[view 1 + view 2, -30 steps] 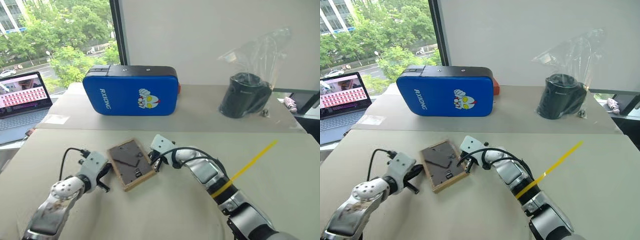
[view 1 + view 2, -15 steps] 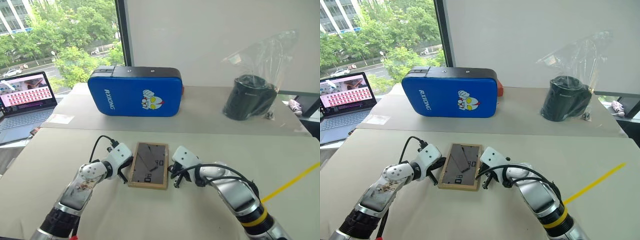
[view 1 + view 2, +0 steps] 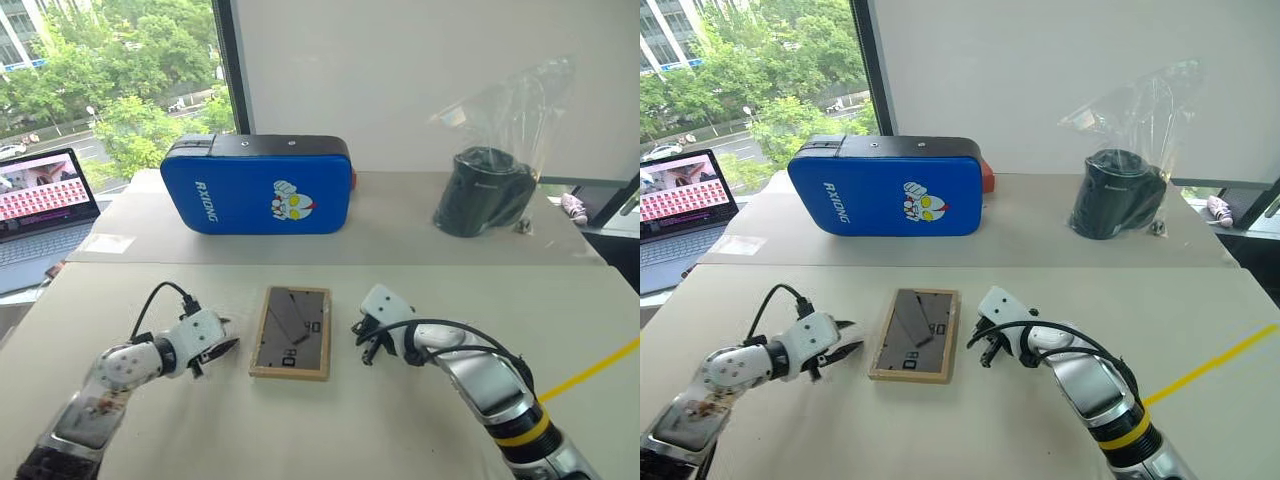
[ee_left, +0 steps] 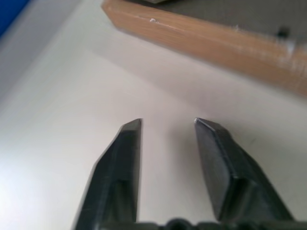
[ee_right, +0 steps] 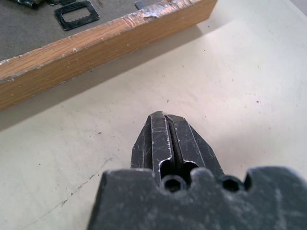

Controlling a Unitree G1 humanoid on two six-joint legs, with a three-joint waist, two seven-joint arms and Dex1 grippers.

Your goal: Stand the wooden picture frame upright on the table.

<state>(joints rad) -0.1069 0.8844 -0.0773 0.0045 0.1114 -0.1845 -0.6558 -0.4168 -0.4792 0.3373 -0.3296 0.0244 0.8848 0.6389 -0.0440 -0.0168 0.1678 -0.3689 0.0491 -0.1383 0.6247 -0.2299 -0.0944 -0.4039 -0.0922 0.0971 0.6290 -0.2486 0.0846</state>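
The small rectangular light-wood picture frame (image 3: 291, 332) lies flat, dark back panel up, on the pale beige tabletop (image 3: 400, 420), between the two arms and touched by neither. The left end effector (image 4: 168, 129) sits just beside the frame's left edge with its black fingers parted and nothing between them. The right end effector (image 5: 165, 120) rests near the right edge, fingers pressed together and empty. To do this step well, the left fingers would likely need to straddle the wooden rim squarely, while the right one steadies the opposite edge, so the frame pivots up without skidding and the fold-out stand can brace it.
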